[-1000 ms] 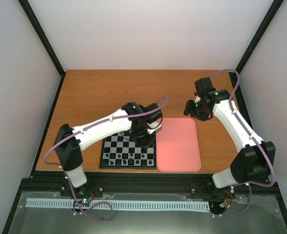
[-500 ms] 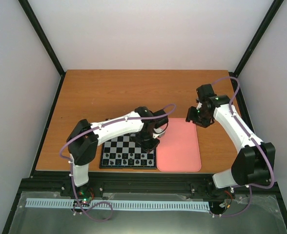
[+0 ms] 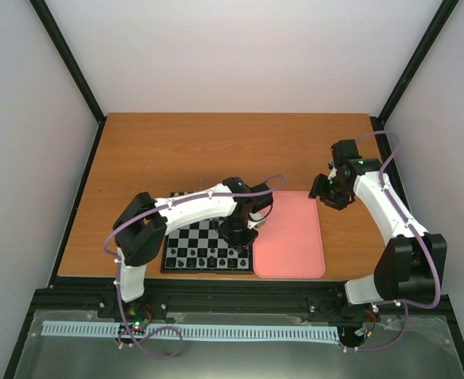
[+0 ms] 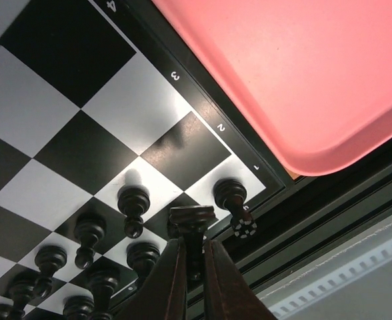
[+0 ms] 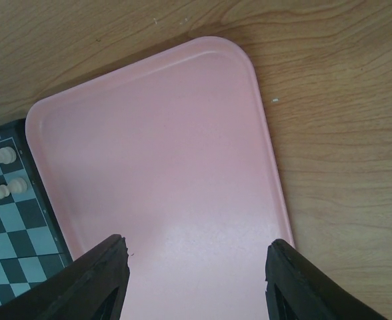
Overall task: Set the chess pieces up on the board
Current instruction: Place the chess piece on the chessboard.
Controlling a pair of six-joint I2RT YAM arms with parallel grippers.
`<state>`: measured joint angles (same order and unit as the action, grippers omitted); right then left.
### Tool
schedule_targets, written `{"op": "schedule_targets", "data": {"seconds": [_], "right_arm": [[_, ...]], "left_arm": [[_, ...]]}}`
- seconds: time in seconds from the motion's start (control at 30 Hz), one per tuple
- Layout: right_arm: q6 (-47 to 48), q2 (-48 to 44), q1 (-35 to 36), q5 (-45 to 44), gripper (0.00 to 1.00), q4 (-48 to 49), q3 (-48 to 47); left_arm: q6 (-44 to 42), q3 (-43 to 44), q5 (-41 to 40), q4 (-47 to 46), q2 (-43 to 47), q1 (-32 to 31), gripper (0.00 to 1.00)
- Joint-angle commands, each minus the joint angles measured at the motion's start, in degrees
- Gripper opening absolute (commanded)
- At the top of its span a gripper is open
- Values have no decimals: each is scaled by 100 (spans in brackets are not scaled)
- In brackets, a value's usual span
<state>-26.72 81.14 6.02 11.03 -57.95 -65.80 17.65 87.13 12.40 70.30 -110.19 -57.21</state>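
Plainly, the left gripper (image 4: 191, 248) is shut tight on one black chess piece (image 4: 192, 217). Its wrist view shows the two dark fingers (image 4: 171, 275) pressed against the piece's thin stem, with its round end sticking out past the tips (which kind of piece it is I cannot tell). The piece hangs over the chessboard (image 4: 83, 140) near the corner marked 1, just beside a black rook (image 4: 233, 200) on the pale corner square. Other black chess pieces (image 4: 133, 202) stand in the two rows along that edge. Whether the held piece touches the board cannot be told.

The right gripper (image 5: 197, 248) stands about half open with nothing between its fingers (image 5: 106, 277). It hovers above the pink tray (image 5: 163, 153) and touches nothing.

The top camera places both arms. It shows the left gripper (image 3: 235, 235) over the right side of the board (image 3: 167, 254), close to the tray (image 3: 289, 237). The right gripper (image 3: 327, 193) is at the tray's far right corner, by the wooden table (image 3: 185, 150). The jaws are too small to judge there, so only the wrist views settle the grips. The right wrist view alone shows a few cream-white pieces (image 5: 3, 158) on the board's far squares, next to the tray's corner. The left wrist view alone shows the numerals on the board's rim.
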Motion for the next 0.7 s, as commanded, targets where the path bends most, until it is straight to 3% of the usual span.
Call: {"op": "schedule_targets", "data": {"seconds": [0.0, 0.67], "right_arm": [[139, -125, -95, 71, 57, 102, 24], [267, -157, -220, 157, 57, 120, 120]], "left_arm": [[89, 60, 121, 9, -216, -88, 1], [-14, 392, 299, 288, -723, -132, 1]]}}
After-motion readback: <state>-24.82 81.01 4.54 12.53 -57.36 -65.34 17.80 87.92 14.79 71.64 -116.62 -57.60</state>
